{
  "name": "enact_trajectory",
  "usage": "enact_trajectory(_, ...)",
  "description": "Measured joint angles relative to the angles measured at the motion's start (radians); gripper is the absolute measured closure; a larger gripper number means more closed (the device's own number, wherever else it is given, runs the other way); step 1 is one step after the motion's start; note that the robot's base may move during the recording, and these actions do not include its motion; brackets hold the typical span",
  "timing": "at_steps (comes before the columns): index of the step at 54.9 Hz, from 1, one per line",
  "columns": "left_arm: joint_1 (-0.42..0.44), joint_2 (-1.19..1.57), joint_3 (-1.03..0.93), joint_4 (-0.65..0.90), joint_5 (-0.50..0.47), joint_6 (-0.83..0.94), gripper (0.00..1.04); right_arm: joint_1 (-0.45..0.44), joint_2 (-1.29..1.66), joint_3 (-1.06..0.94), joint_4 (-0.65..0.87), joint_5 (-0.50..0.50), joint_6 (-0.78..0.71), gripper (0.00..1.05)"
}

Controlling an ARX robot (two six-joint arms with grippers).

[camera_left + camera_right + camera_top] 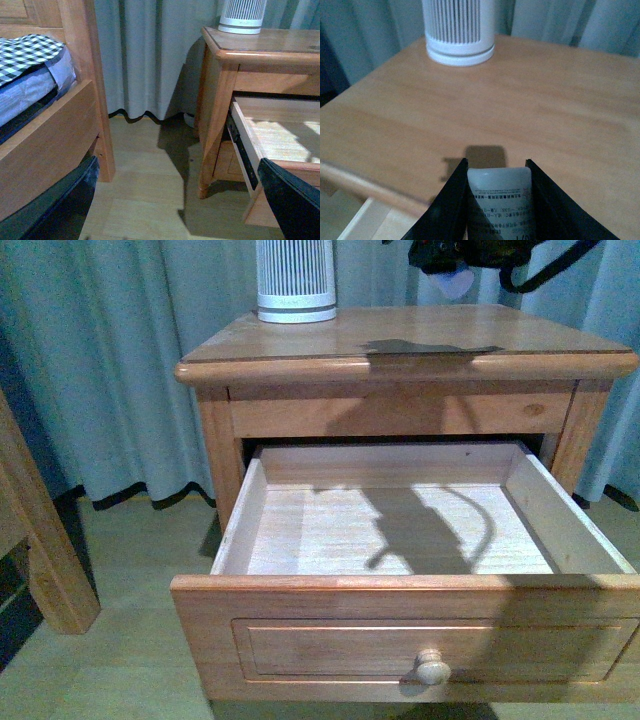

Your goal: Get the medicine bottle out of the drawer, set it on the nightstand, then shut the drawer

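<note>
My right gripper (497, 167) is shut on the small white medicine bottle (500, 197), held above the front part of the nightstand top (560, 115). In the front view the right gripper (450, 265) hangs high at the top edge with the bottle's pale end (457, 282) below it, over the nightstand (420, 335). The tall drawer (400, 640) with its round knob (433, 667) is pulled fully out and its pale interior is bare. My left gripper (180, 200) is open and empty, low beside the nightstand's left side (212, 115), over the floor.
A tall white ribbed cylinder device (295, 280) stands at the back left of the nightstand top. A wooden bed frame (55, 135) with checked bedding is to the left. Grey curtains (110, 350) hang behind. Above the open drawer is a plain wooden rail.
</note>
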Motion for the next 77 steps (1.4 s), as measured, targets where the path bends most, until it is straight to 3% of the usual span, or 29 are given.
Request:
enact_trajectory(18,0.0,0.0,0.0,0.0,0.0,0.0,0.06,-0.025,0.39,0.464,-0.084,0.092,-0.074,0.75)
enact_trajectory(28,0.0,0.0,0.0,0.0,0.0,0.0,0.06,-0.022,0.435,0.525,-0.025,0.106,-0.072,0.44)
enact_trajectory(41,0.0,0.0,0.0,0.0,0.0,0.0,0.06,-0.012,0.174,0.231,0.159,0.04,-0.001,0.05)
enact_trajectory(51,0.0,0.0,0.0,0.0,0.0,0.0,0.06,-0.012,-0.21,-0.132,0.204,-0.053,0.084,0.07)
enact_trajectory(58,0.0,0.0,0.0,0.0,0.0,0.0,0.06,-0.021,-0.596,-0.582,0.185,-0.132,0.178,0.07)
enact_trajectory(69,0.0,0.0,0.0,0.0,0.0,0.0,0.06,0.019,-0.931,-1.071,0.061,-0.097,0.295,0.42)
enact_trajectory(77,0.0,0.0,0.0,0.0,0.0,0.0,0.06,0.096,-0.97,-1.291,0.093,-0.016,0.348,0.66)
